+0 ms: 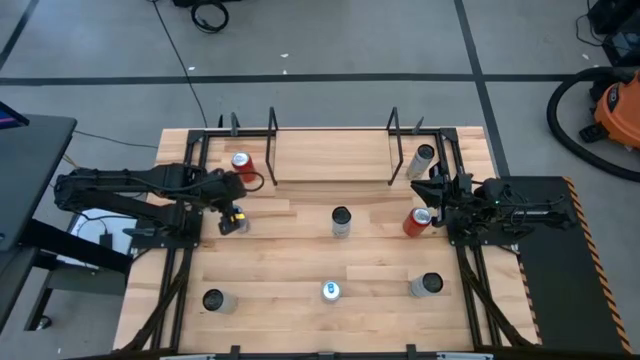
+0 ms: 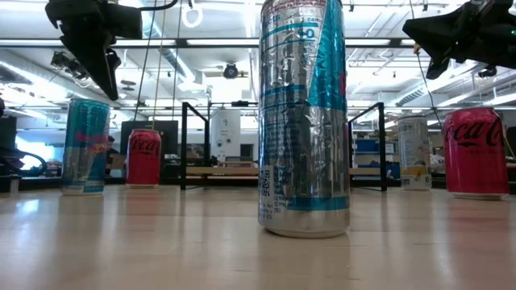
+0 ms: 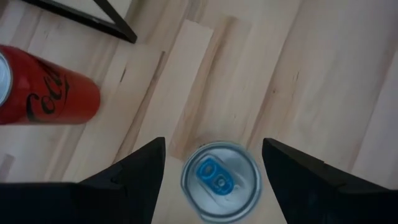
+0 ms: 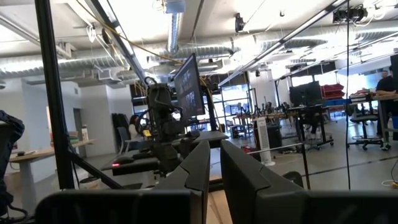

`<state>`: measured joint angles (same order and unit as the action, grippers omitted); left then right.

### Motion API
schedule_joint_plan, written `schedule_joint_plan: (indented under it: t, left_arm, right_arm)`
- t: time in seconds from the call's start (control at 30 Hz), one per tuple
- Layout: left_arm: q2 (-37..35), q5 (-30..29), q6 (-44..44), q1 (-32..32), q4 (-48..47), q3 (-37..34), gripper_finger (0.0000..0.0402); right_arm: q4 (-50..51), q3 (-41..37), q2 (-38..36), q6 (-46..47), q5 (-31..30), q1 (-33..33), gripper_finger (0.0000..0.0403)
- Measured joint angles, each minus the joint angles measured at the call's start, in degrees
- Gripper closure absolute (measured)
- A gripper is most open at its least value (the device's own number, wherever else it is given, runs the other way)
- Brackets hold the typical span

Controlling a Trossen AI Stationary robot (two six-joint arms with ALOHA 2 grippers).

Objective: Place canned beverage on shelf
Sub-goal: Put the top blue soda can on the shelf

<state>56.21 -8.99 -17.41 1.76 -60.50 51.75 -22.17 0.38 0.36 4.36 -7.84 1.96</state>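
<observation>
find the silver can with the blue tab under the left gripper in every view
High view: silver can with blue tab, left of centre, below the left gripper.
Low view: far left.
Left wrist view: bottom centre, between the open fingers.
Right wrist view: not in it.
Shared landmark: the red cola can nearby.

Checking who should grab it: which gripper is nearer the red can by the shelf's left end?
Left. The left gripper hangs just in front of that red can, over a silver can; the right gripper is across the table.
</observation>
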Motion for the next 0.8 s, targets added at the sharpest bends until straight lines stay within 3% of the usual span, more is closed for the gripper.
schedule_joint_plan:
  t: [0.8]
  left_arm:
    - [-0.02,0.22,-0.81,0.03,0.32,0.07,0.0131]
  right_arm:
    - [-0.02,-0.01,0.0,0.0,0.0,0.0,0.0355]
